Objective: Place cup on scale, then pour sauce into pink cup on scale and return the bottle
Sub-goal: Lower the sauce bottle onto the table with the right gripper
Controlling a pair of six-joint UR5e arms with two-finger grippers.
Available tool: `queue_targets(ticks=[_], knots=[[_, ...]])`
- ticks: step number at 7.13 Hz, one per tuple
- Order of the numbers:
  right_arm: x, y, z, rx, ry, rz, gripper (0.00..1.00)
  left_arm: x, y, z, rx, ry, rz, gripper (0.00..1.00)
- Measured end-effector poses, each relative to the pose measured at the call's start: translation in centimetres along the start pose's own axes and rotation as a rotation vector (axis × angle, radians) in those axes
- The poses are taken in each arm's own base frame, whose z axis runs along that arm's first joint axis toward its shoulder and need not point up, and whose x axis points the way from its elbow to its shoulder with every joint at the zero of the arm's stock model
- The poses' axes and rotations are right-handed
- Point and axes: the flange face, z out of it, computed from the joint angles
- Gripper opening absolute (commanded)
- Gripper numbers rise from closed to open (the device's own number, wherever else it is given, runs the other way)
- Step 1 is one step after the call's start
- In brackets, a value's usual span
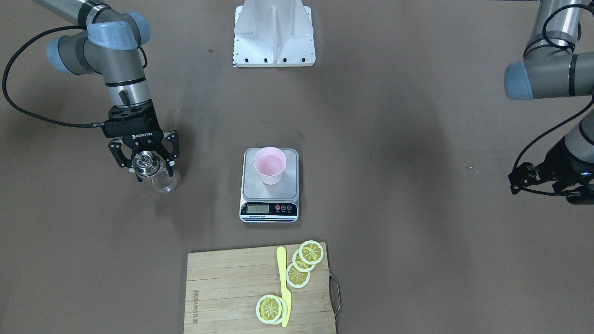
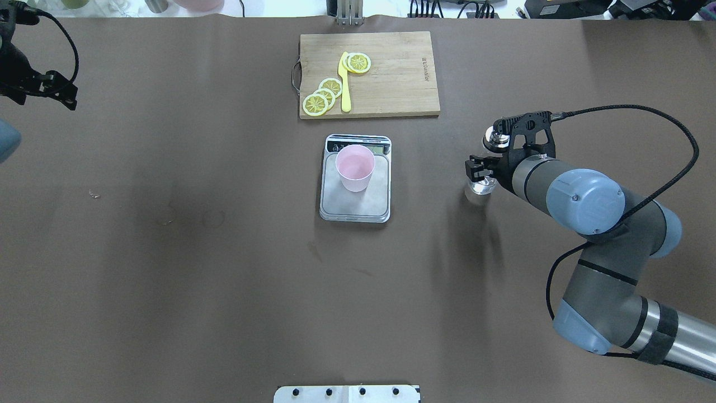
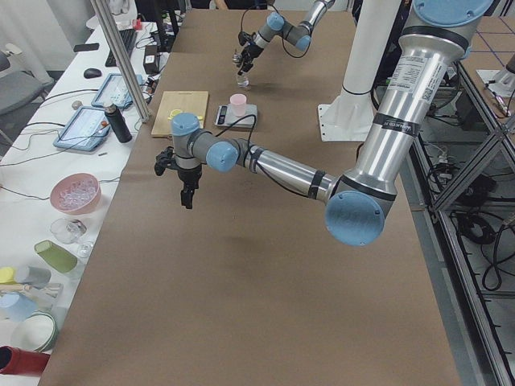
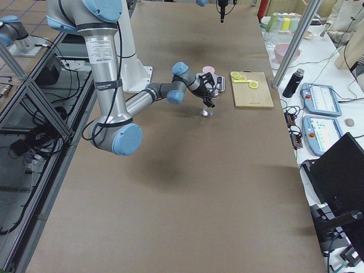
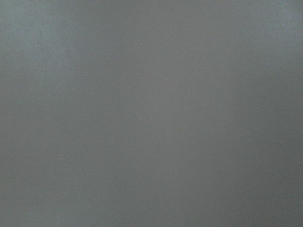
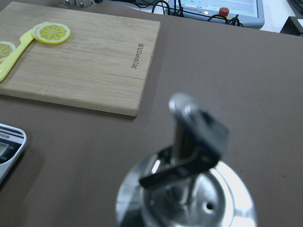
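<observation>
The tabletop (image 1: pixel 417 241) carries a wooden board (image 1: pixel 222 283) and, nearer the robot, the scale (image 1: pixel 253 188), both well apart from either set of fingers. The bottle (image 1: pixel 163 182) stands upright between the right fingers (image 1: pixel 171 150), which are closed on its neck just under the metal cap (image 6: pixel 189 142). Its base is down at the tabletop, though I cannot tell whether it rests there. The cup (image 1: pixel 270 166) sits on the scale's platform, far off to one side of those fingers. The left fingers (image 3: pixel 187 191) hang above bare tabletop, well away from everything, and are wide open on nothing. The bottle is probably light but hard, slick and breakable, and top-heavy under that cap. The neck hold suits it if firm without crushing, and it wants a gentle, upright set-down.
</observation>
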Motion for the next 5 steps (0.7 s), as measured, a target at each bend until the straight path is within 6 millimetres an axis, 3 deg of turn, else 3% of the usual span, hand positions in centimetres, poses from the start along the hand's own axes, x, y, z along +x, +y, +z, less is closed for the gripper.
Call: queue_targets(ticks=[5], knots=[[-0.36, -0.34, -0.79, 0.003, -0.020, 0.000, 1.00, 0.05, -0.04, -0.04, 0.000, 0.000, 0.000, 0.98]])
